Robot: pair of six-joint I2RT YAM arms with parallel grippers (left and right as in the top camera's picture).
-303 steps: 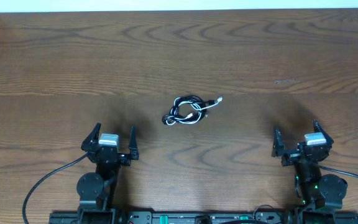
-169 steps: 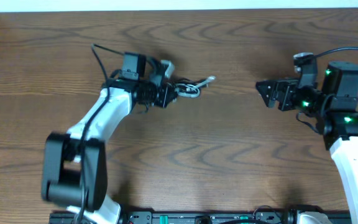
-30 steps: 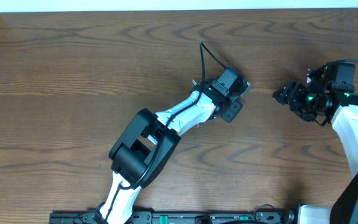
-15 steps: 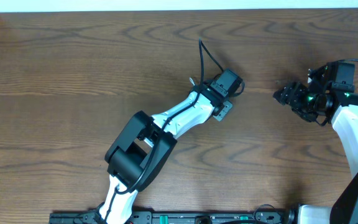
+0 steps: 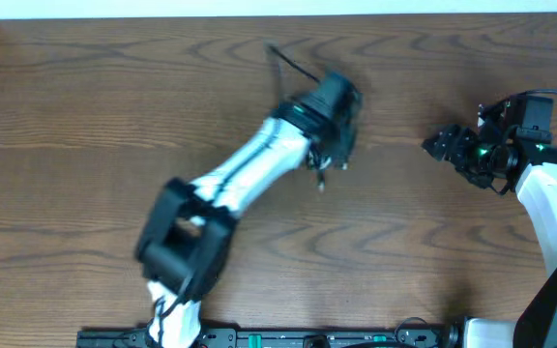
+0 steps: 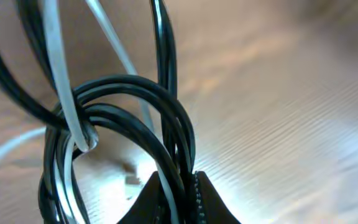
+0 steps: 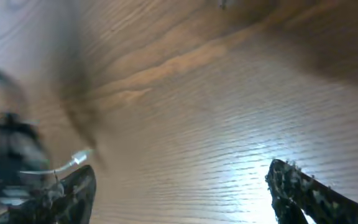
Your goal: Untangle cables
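The brown wooden table (image 5: 85,116) fills the overhead view. The left arm (image 5: 249,169) reaches from 7 o'clock toward the middle of the table, a little to the 12 o'clock side, and it looks blurred. The right arm (image 5: 549,203) stands at the 3 o'clock edge. The left gripper (image 6: 182,199) is pressed together on loops of the black cable (image 6: 160,124), and the white cable (image 6: 64,93) passes through these loops. The right gripper (image 7: 179,199) has its fingers wide apart and holds nothing. Both cables are at its 9 o'clock, well apart from it.
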